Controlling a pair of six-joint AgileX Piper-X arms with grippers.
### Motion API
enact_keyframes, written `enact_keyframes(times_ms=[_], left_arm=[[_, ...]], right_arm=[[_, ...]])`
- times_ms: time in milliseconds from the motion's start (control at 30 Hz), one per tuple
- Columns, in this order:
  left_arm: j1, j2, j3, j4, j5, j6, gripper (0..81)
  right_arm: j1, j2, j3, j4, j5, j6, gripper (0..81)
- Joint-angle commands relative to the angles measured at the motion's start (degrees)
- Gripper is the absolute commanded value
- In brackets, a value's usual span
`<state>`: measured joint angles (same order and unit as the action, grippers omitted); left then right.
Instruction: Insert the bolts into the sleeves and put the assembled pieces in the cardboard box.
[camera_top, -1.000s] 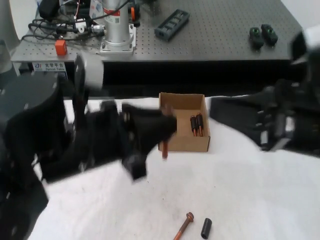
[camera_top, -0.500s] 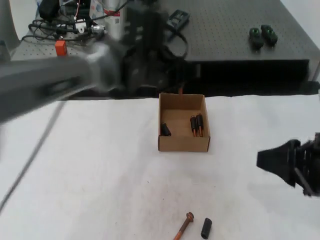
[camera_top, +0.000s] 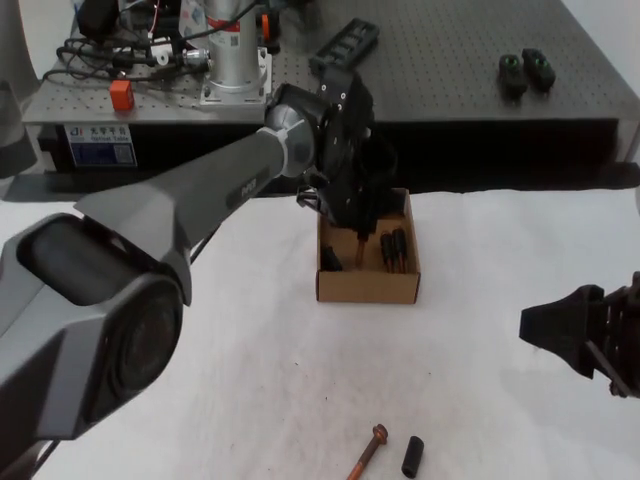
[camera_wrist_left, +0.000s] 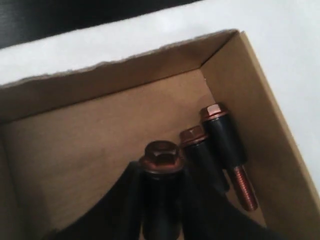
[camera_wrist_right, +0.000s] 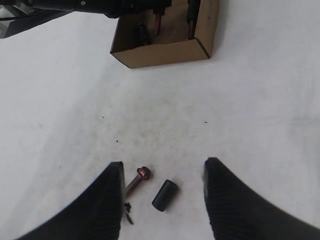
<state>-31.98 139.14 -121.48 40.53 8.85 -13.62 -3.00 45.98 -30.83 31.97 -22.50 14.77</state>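
Left gripper (camera_wrist_left: 160, 197), reached out over the cardboard box (camera_top: 365, 288), its two fingers (camera_wrist_left: 122, 200) clamped on the black sleeve of an assembled piece (camera_wrist_left: 160, 156). The piece is held upright with the copper-coloured bolt head on top, and in the high view its threaded end points down into the box. Two more assembled pieces (camera_wrist_left: 220, 145) lie side by side on the box floor against the right-hand wall, just beside the held one. A further dark piece (camera_top: 330, 260) lies toward the left-hand wall; whether it carries a bolt cannot be told. Right gripper (camera_wrist_right: 164, 163), well apart from the box at the right edge of the white cloth (camera_top: 200, 400), with its fingers spread apart and holding nothing. A loose bolt (camera_wrist_right: 137, 181) and a loose black sleeve (camera_wrist_right: 165, 195) lie just beside each other on the cloth, not joined, on the near side of the box and well apart from it. In the right wrist view they appear between the spread fingers.
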Motion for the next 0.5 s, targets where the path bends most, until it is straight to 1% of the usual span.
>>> enact_keyframes(times_ms=[0,33,100,133,200,267,367,467], left_arm=[[0.0,-0.6,-1.2,1.4,-0.7,0.4,26.3],[0.0,-0.6,-1.2,1.8,-0.5,0.2,30.0],[0.0,-1.5,-1.2,3.4,0.3,-0.1,34.4],[0.0,-2.4,-1.2,5.1,1.5,-0.1,35.1],[0.0,-4.9,-1.2,8.8,1.7,1.1,35.1],[0.0,-8.4,-1.0,12.1,-2.7,3.6,34.9],[0.0,-12.7,-0.2,16.7,-10.2,6.9,34.8],[0.0,-18.3,7.0,19.0,-19.4,9.5,34.8]], right_arm=[[-0.2,0.0,-0.2,0.0,0.1,-0.7,37.4],[-0.2,0.3,-0.2,0.5,0.7,-0.7,37.4],[-0.2,1.3,-0.2,2.2,2.5,-0.7,37.4],[-0.1,1.9,-0.2,2.9,2.6,-0.7,37.4],[0.9,4.0,-0.2,4.4,2.7,-0.6,37.4],[3.0,7.0,-0.6,5.3,3.1,0.3,37.4],[7.9,12.7,-2.3,5.9,7.4,1.0,37.4],[13.1,19.6,-5.1,6.0,9.8,1.5,37.4]])
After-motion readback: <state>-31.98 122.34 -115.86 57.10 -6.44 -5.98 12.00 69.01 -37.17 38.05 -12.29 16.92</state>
